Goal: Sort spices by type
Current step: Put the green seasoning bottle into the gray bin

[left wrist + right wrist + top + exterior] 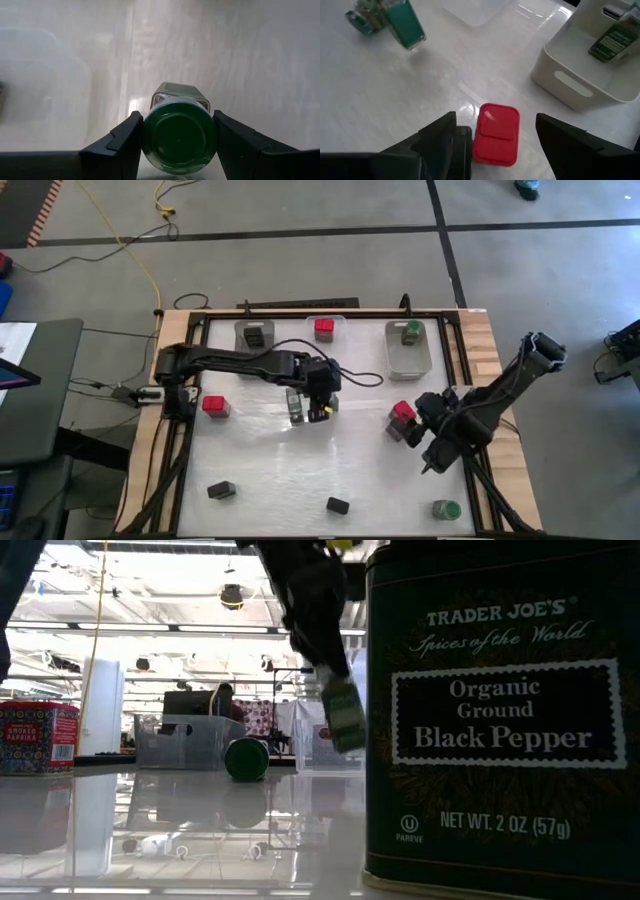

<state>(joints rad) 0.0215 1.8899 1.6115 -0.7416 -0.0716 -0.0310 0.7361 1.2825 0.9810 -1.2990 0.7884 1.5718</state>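
Left wrist view: left hand point(179, 145) clamps round glossy green-lidded jar point(179, 137).

Glossy white tabletop point(300, 470); translucent plastic bins point(408, 355).

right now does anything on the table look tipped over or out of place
One green-lidded jar lies on its side on the table, lid facing the low camera, instead of standing. Other loose spices await sorting; nothing looks spilled or damaged.

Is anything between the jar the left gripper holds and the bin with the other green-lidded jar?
Nothing visible. The left gripper holds its green-lidded jar at mid-table; the table between it and the right-hand bin looks bare.
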